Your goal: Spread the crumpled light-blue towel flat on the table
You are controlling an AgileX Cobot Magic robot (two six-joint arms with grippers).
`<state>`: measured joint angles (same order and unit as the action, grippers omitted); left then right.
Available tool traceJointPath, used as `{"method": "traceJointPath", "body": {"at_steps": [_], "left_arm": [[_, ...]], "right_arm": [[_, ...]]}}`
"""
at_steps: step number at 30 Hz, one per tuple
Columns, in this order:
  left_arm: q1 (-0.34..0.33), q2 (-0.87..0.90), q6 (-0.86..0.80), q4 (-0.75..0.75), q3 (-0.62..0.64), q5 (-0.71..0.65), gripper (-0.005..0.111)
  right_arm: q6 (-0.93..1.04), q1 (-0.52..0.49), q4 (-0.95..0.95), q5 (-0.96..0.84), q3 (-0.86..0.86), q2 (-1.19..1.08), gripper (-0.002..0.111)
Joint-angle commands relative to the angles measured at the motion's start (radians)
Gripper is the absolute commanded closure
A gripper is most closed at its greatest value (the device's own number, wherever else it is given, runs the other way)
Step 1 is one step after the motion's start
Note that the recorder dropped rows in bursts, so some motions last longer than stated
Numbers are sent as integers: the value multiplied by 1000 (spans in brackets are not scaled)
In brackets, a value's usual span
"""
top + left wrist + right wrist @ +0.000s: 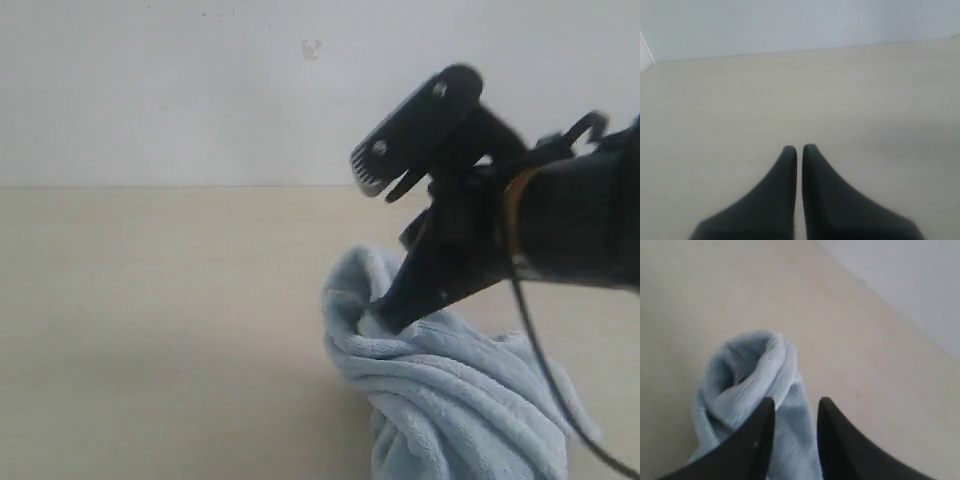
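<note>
Right gripper [794, 401]: jaws partly open and opening, no towel between them. I read this as a hover, not a pinch. The fingers are above the towel, on its side facing the open stretch of table [150, 330].

Towel: one bunched heap on the table, directly under the right gripper. A rolled lip stands up just beyond the fingertips, and the rest falls away from there in deep folds. No hem or label visible, so I cannot tell whether the part under the fingers is an edge or mid-cloth.

Left gripper [799, 148]: fingers all but touching, only a thin slit between, nothing held. It is over bare table with no towel in its view. It is away from the towel, but how far I cannot tell.

Step in hand (judgement): opening the right jaws to take a fold and open the heap.

To do it well:
- Raise just enough for the folds to hang and unroll.
- Pull away from the towel's bulk, slowly, or the whole heap drags along.
- Thick terry may slip from a shallow bite, so watch the pinch.
- Bring the left gripper to the towel for a second hold, best on an edge, and tension the cloth between the two.
</note>
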<state>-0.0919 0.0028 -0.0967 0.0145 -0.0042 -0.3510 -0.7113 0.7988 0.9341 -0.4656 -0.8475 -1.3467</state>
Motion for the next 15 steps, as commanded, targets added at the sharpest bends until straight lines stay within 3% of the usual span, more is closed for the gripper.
{"method": "traceJointPath", "body": {"at_steps": [1, 4, 7, 9, 11, 13, 15], "left_arm": [[-3, -3, -2, -1, 4, 11, 103], [-3, -3, -2, -1, 4, 11, 103], [-3, -3, -2, -1, 4, 11, 103], [-3, -3, -2, -1, 4, 11, 103], [-3, -3, -2, -1, 4, 11, 103], [-3, -3, -2, -1, 4, 11, 103], [-3, -3, -2, -1, 4, 11, 103]], "right_arm": [[-17, 26, -251, 96, -2, -125, 62], [283, 91, -310, 83, -6, -128, 61], [425, 119, -202, -101, -49, -90, 61], [349, 108, -86, -243, -72, -70, 61], [112, 50, 97, -328, -70, -57, 61], [-137, -74, 188, -326, -68, -65, 61], [-150, -207, 120, -279, -68, -91, 61]]}}
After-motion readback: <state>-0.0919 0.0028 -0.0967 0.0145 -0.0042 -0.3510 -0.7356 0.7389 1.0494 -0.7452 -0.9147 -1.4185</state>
